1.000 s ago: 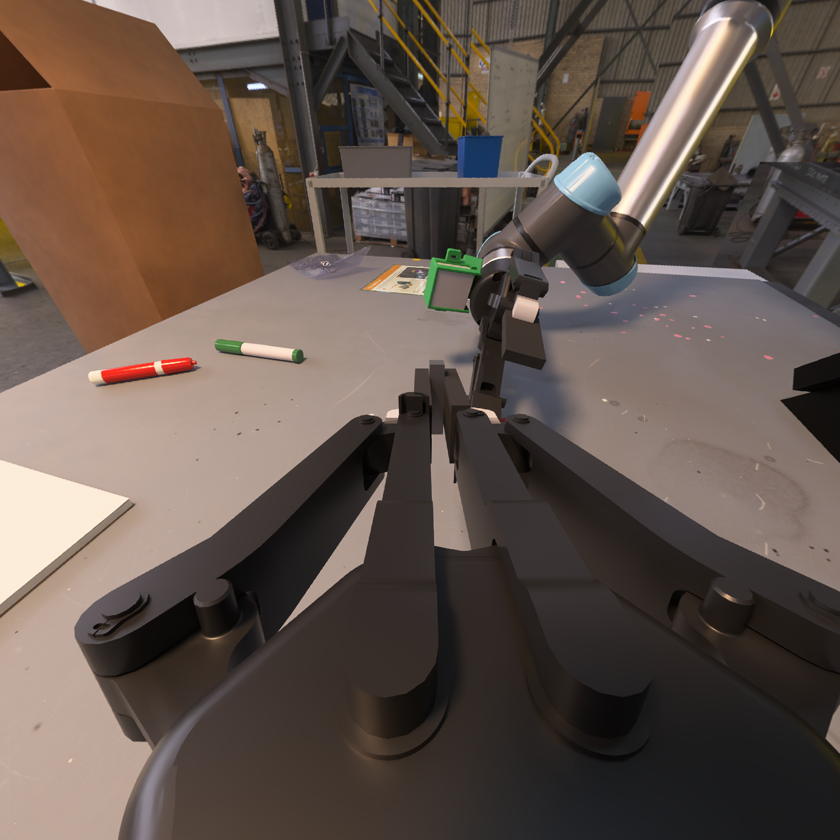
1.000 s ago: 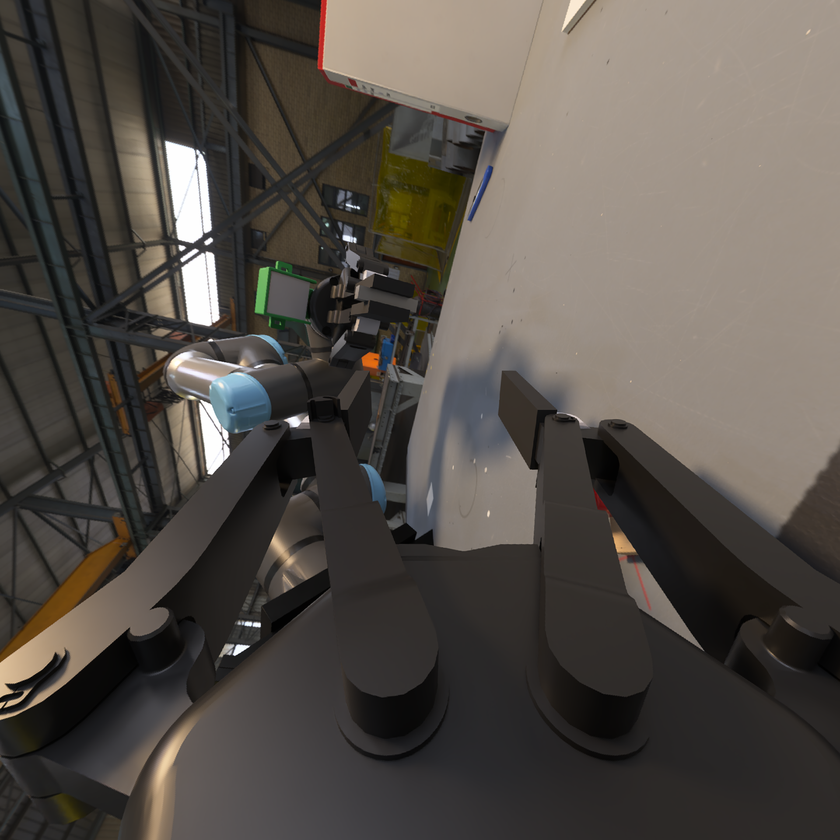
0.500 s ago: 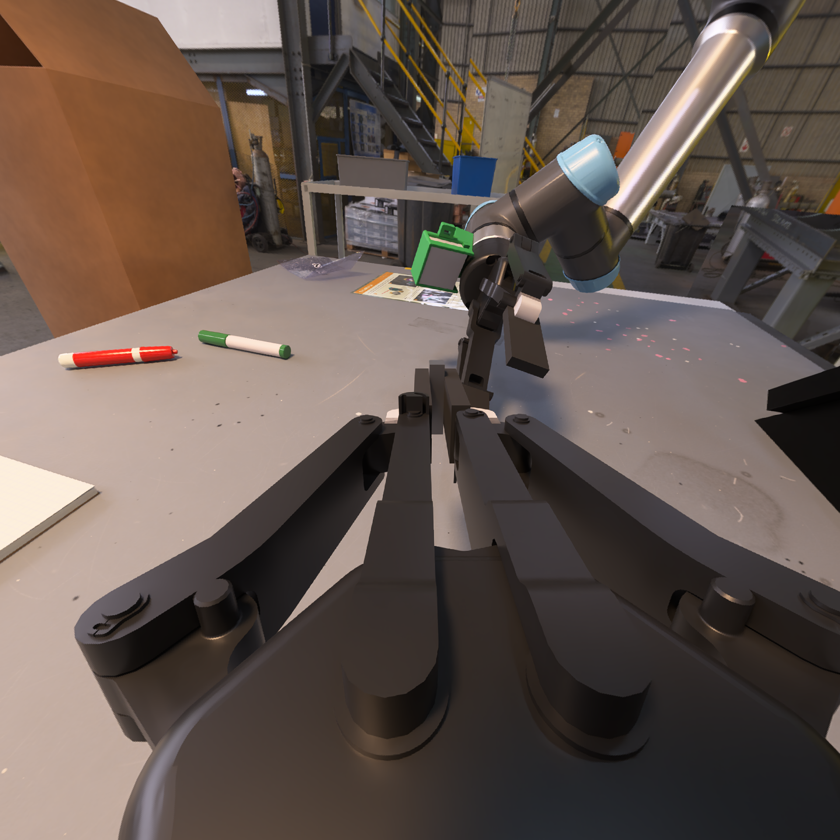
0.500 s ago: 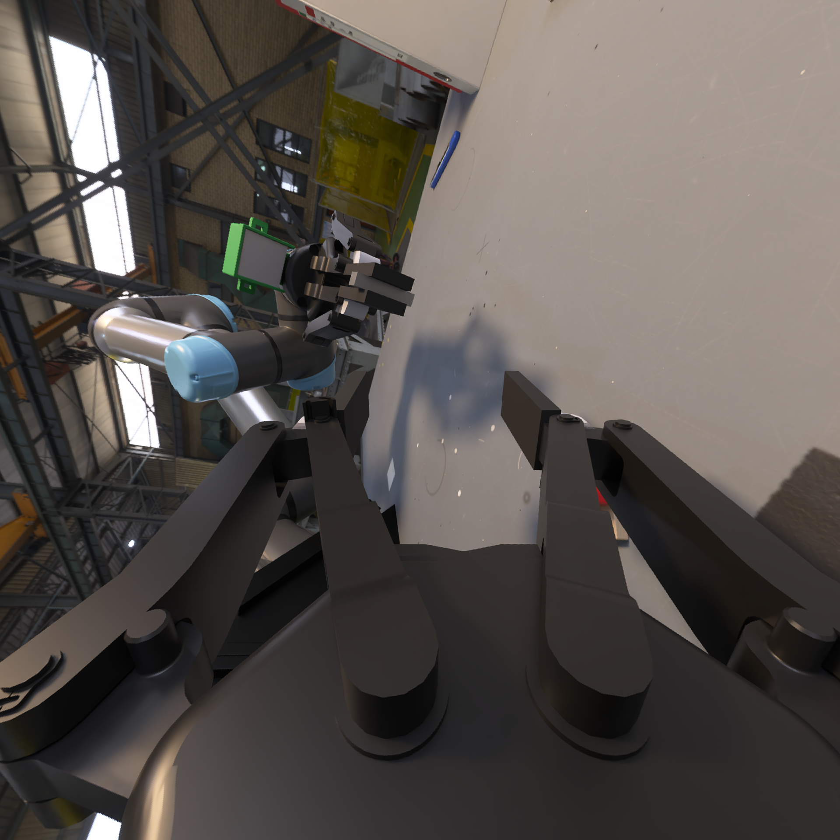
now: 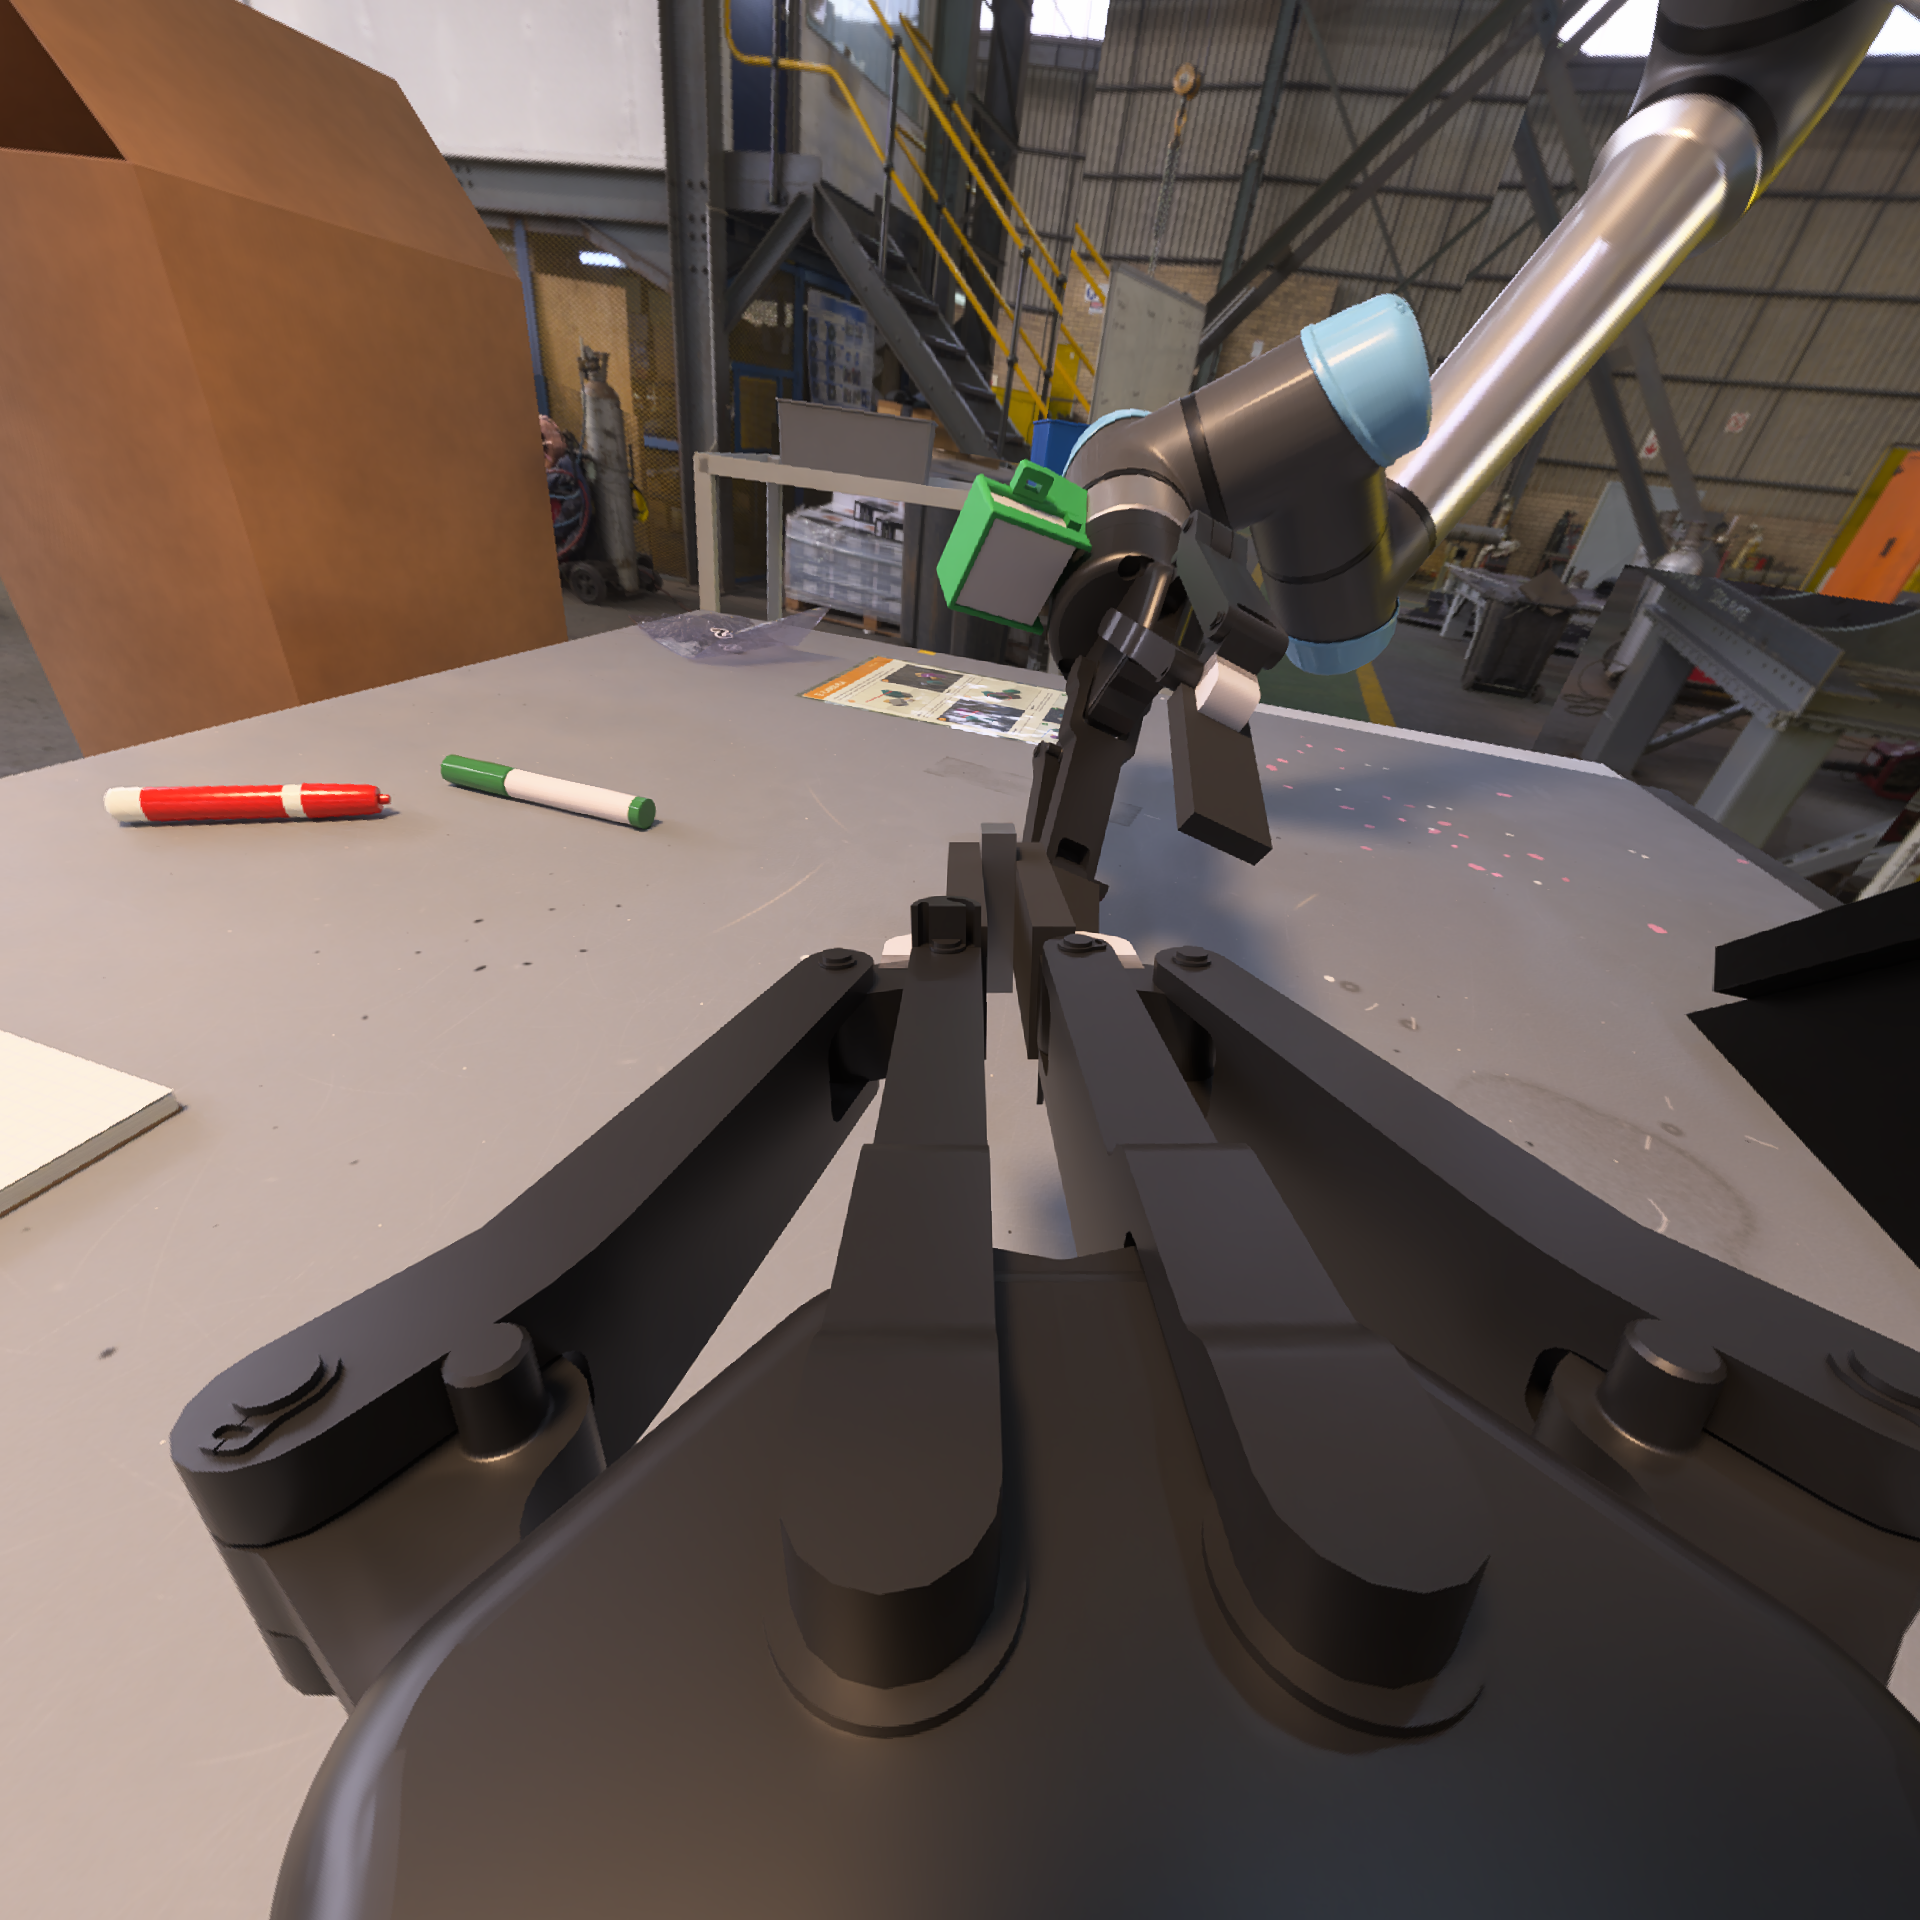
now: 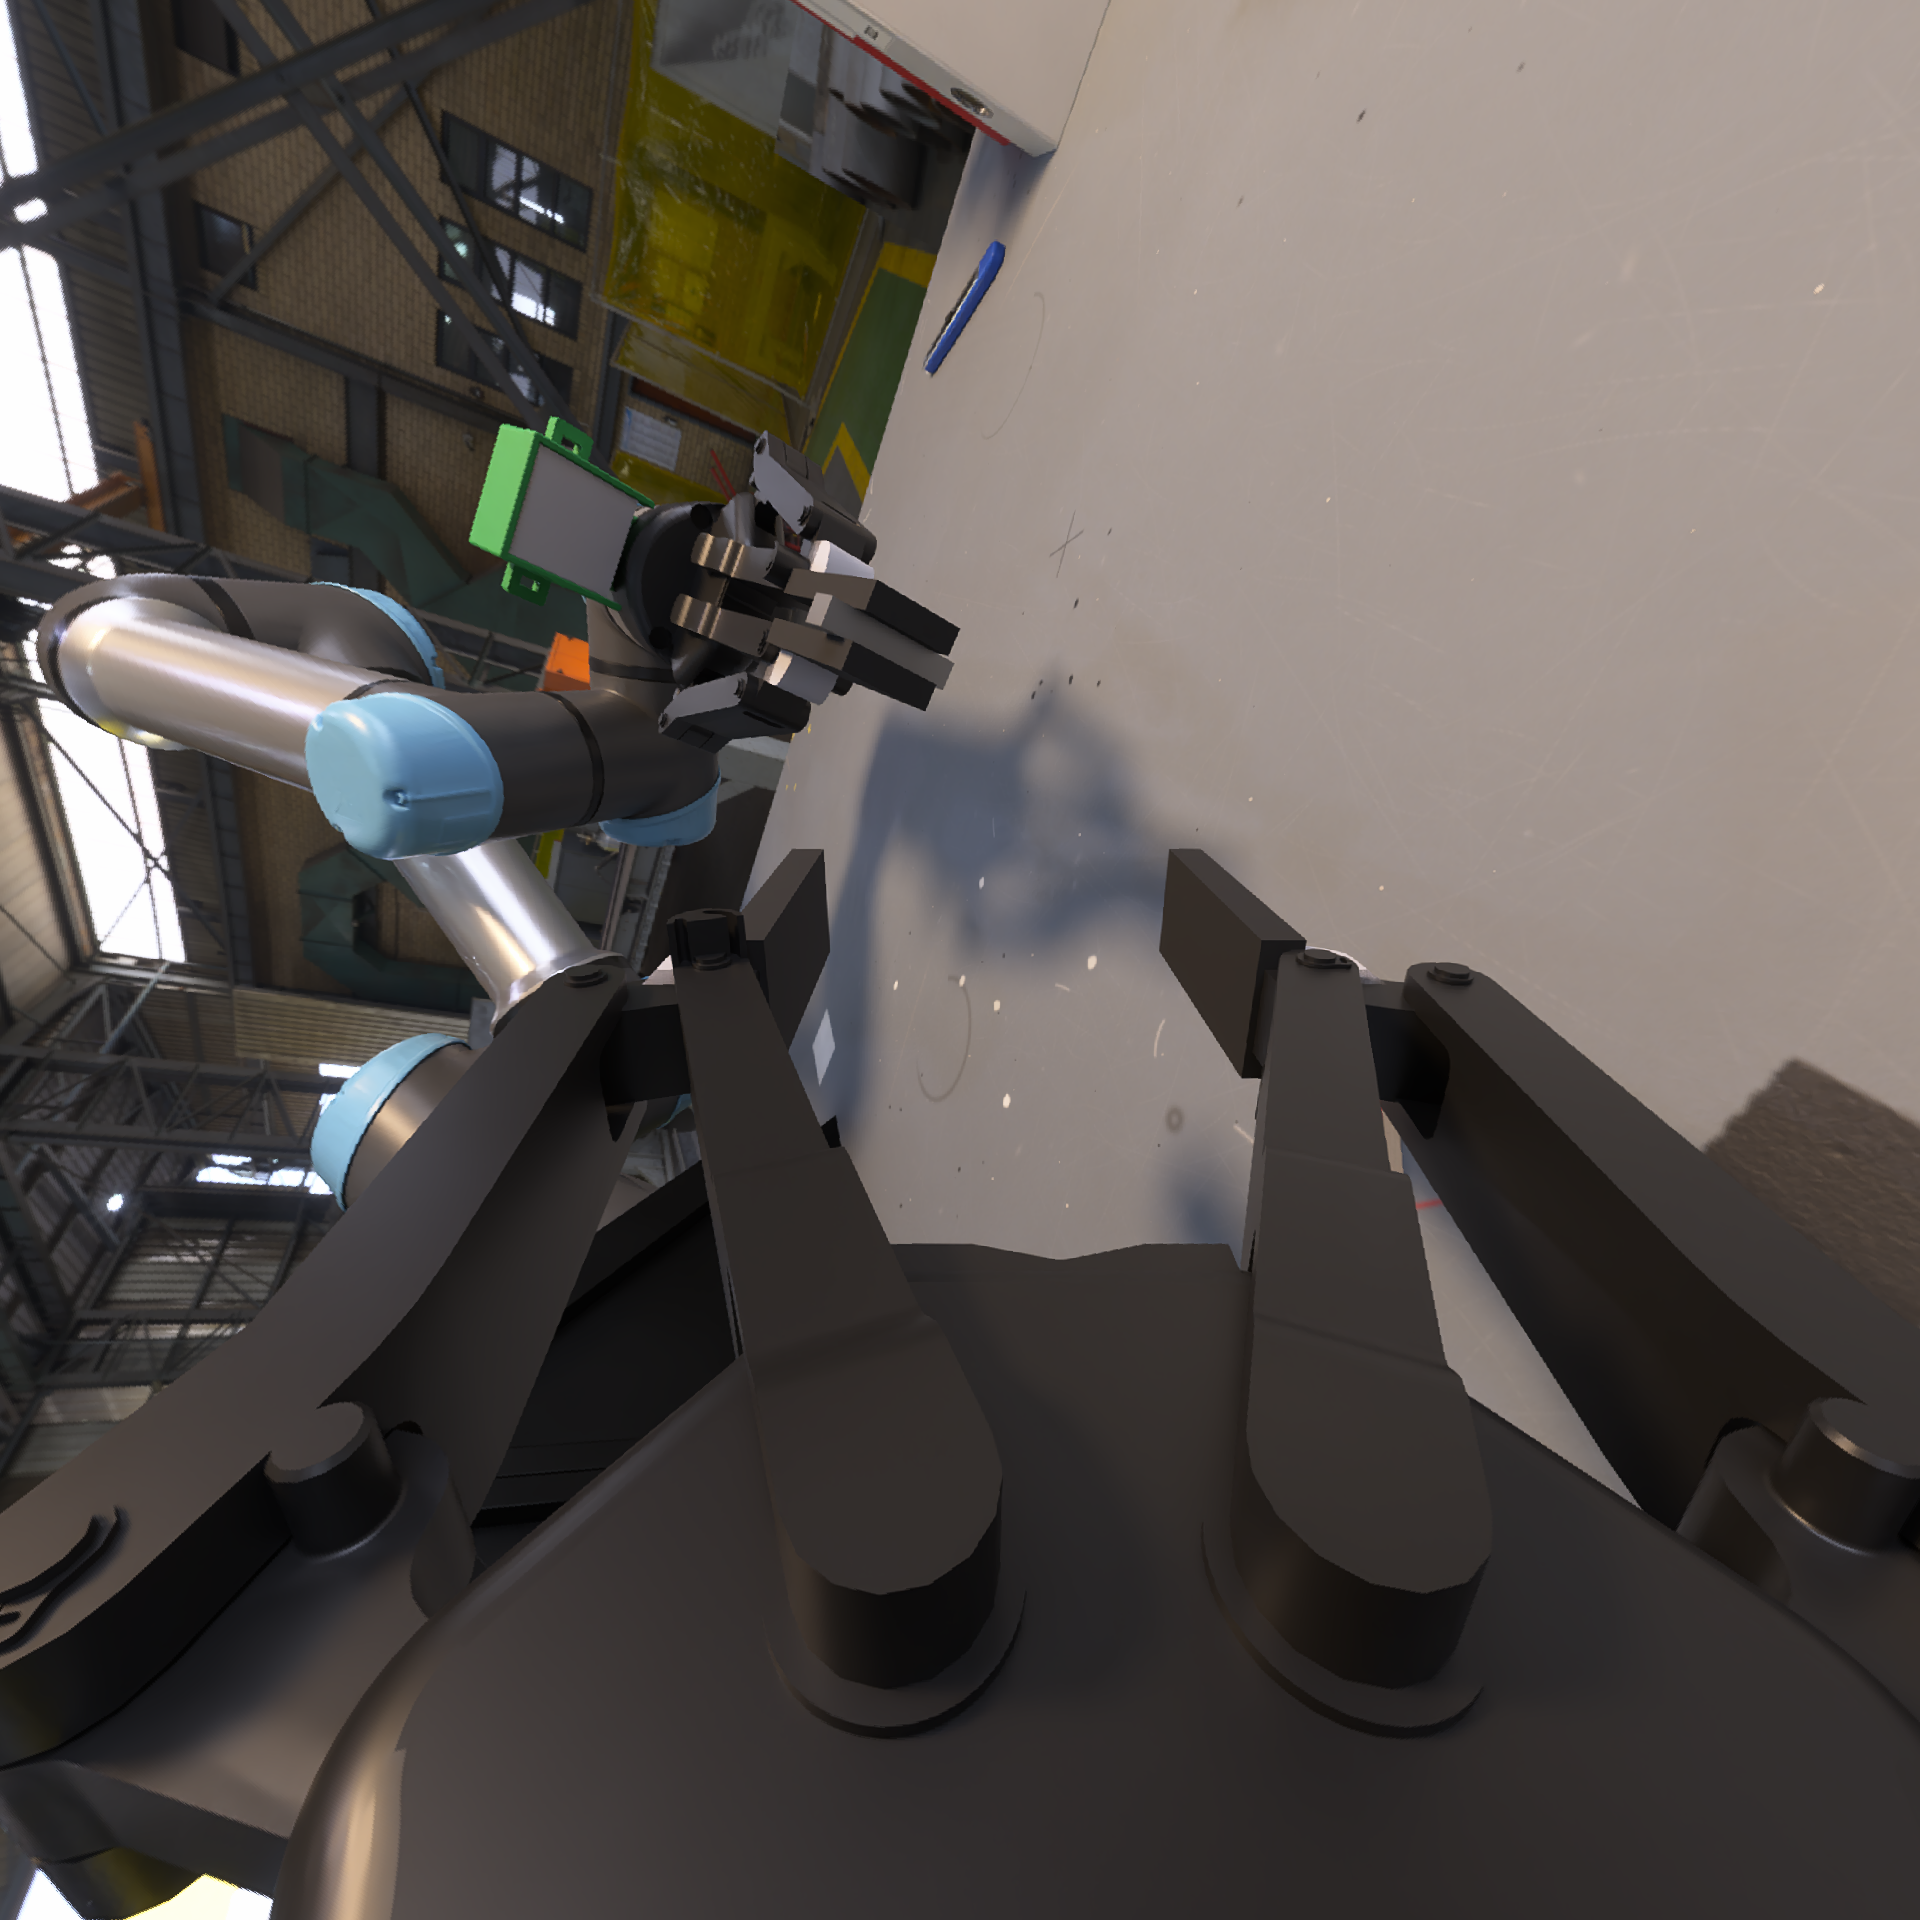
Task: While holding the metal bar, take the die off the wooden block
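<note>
Between the left jaws: the thin grey metal bar shows. The left gripper has its jaws pressed close together, with only the bar between them. The right wrist view shows this gripper from far off, and the jaws look closed on the bar there too.
Die and wooden block: I cannot see them in either view, so I cannot tell where they are.
Right gripper: the right gripper has its jaws wide apart and they hold nothing. In the left wrist view it hangs over the worktop, tips down, just past the left gripper's tips.
Green boxes: one green box sits on the right wrist and another sits on the left wrist.
Markers: a red marker and a green marker lie near each other on the far left of the worktop, not touching.
Blue pen: it lies near the worktop's edge, far from both grippers.
White pad: it lies flat at the left edge.
Leaflet: it lies flat at the far side, behind the right gripper.
Clear bag: it lies just left of the leaflet.
Cardboard box: it is big and brown, at the far left.
Black thing: it is at the right edge. I cannot tell what it is.
</note>
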